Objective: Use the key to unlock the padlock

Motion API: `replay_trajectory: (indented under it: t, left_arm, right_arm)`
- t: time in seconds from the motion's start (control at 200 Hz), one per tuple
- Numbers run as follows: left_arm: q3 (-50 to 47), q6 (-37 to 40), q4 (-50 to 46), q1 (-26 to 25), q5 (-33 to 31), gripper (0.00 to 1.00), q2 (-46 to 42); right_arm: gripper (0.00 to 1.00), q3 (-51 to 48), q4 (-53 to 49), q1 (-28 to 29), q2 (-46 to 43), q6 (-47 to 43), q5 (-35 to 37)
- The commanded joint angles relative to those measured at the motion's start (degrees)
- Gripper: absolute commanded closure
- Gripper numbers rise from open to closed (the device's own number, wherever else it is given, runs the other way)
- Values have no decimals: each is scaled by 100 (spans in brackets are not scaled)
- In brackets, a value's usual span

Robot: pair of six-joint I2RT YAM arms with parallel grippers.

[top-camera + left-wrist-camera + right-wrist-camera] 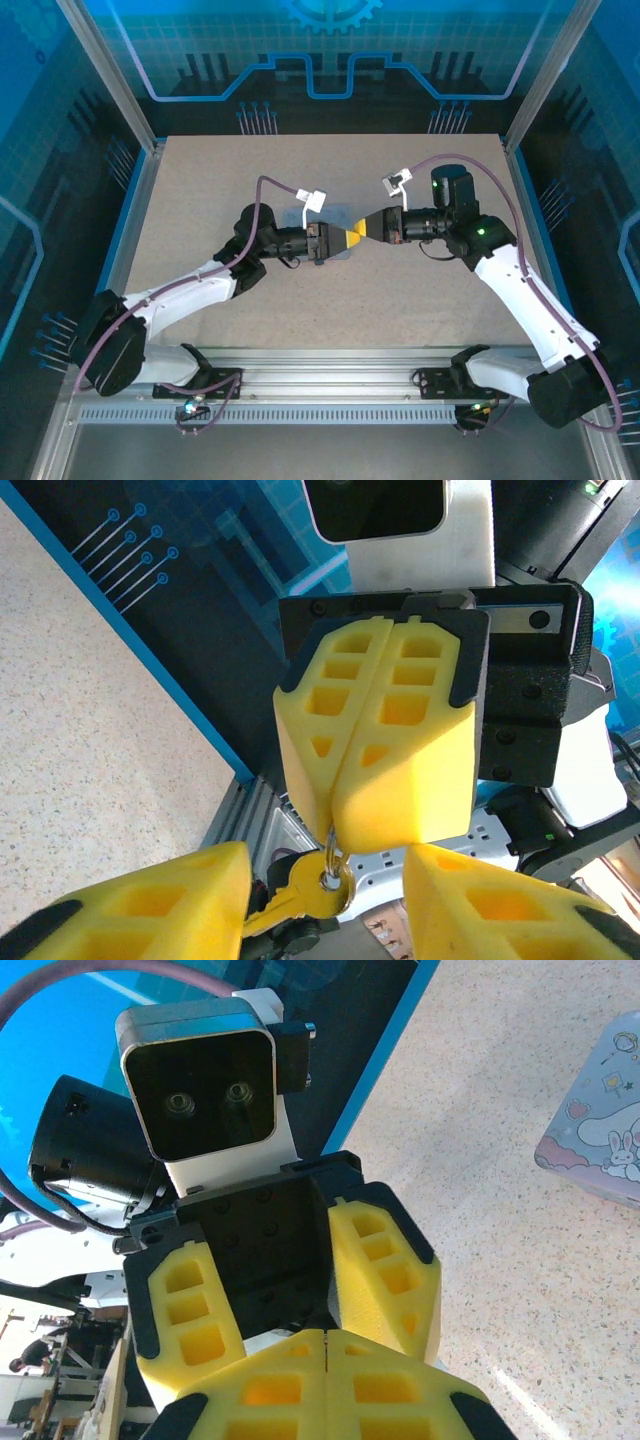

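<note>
Right fingers [400,740] pinch a dangling key [290,898] by its ring [338,870]; left fingers [140,905] spread at 7 and 5 o'clock. We should close squarely on its head.

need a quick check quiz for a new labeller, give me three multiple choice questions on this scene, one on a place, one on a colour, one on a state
1. Where does the key hang? A below the right gripper's tips B in a drawer C on a wall hook
2. What colour are the gripper fingers? A red B yellow C white
3. How do the left gripper's jaws stand? A pressed together B apart C broken off
Answers: 1 A, its key ring is pinched between those shut tips in the left wrist view. 2 B, all four are yellow. 3 B, the right wrist view shows a wide gap between them.
</note>
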Motion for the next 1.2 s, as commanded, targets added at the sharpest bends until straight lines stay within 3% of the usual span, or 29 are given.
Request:
replay_trajectory:
  t: [0.0, 0.325, 0.69, 0.891, 1.041, 1.196]
  left_arm:
    - [160, -75, 247, -44, 40, 61, 142]
    - [90, 4, 95, -51, 55, 83, 25]
    - [52, 142, -204, -48, 5, 77, -120]
    - [63, 179, -260, -46, 2, 83, -152]
    - [70, 176, -229, -51, 15, 95, -139]
    - [70, 194, -299, -46, 19, 95, -149]
  right_arm:
    - [100, -68, 96, 7, -127, 69, -133]
    - [100, -94, 90, -88, -160, 60, -166]
    - [100, -110, 61, -166, -199, 38, -231]
    - [100, -94, 65, -161, -190, 59, -243]
    - [100, -81, 60, -164, -190, 60, -248]
    - [100, -72, 43, -167, -192, 51, -215]
